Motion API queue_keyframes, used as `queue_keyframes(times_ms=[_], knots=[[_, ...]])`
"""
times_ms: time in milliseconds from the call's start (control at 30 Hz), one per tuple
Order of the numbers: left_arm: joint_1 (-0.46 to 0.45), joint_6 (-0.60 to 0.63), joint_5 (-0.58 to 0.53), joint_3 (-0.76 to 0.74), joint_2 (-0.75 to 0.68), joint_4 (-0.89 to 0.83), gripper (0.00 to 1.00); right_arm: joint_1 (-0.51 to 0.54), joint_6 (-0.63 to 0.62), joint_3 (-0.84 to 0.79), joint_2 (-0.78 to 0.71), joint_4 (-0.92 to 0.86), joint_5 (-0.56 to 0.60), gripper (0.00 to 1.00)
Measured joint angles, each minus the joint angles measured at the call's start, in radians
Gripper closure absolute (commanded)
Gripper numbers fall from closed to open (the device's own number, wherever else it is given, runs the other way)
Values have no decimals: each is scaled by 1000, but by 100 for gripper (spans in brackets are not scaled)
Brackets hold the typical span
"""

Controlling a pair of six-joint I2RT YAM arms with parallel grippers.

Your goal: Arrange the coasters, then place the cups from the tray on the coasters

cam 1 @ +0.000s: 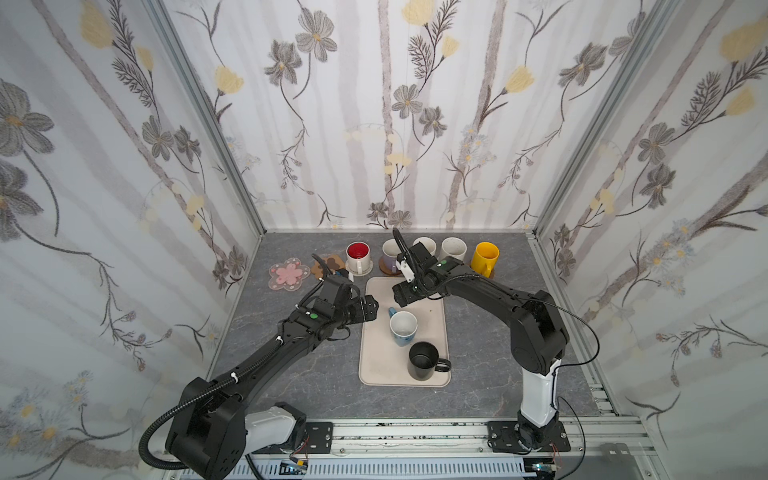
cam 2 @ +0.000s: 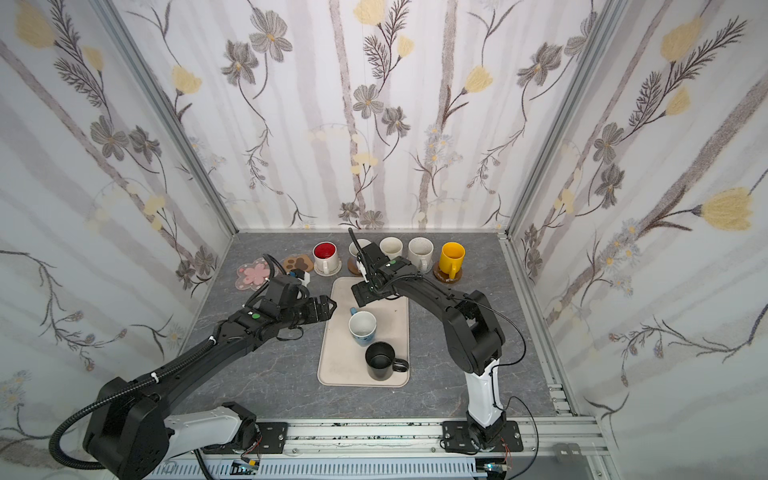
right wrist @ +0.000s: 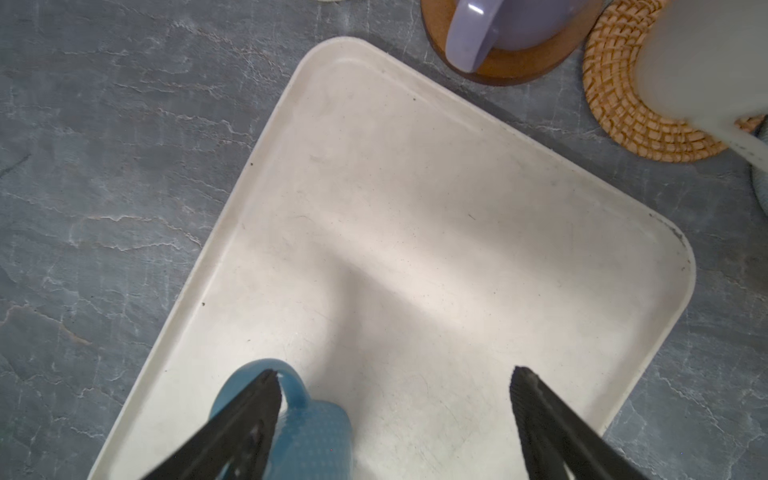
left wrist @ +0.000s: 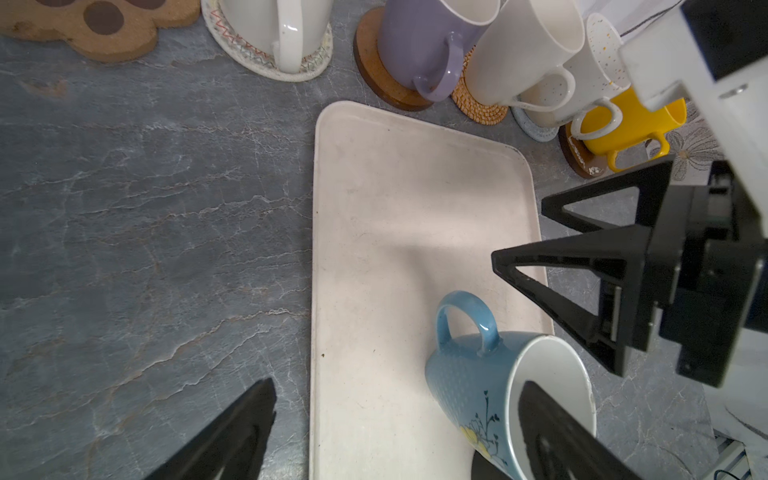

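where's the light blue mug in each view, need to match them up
top view: light blue mug mid-tray, just beyond the black mug
top view: same spot
left wrist: on the tray, partly behind a finger of the left hand
right wrist: partly behind a finger of the right hand
shared landmark: the beige tray under it

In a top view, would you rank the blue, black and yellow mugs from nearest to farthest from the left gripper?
1. Blue mug, on the tray, beside the left gripper.
2. Black mug, tray's near end.
3. Yellow mug, far right.
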Motion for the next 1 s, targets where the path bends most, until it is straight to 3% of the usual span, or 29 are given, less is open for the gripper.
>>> queue_keyframes(times_ms=[667, 1000], knots=[[33, -44, -32, -23, -78, 0, 0, 84, -35, 131, 99, -93, 19, 13], [42, -32, 14, -23, -71, -3, 0, 125, -41, 110, 99, -114, 12, 14]])
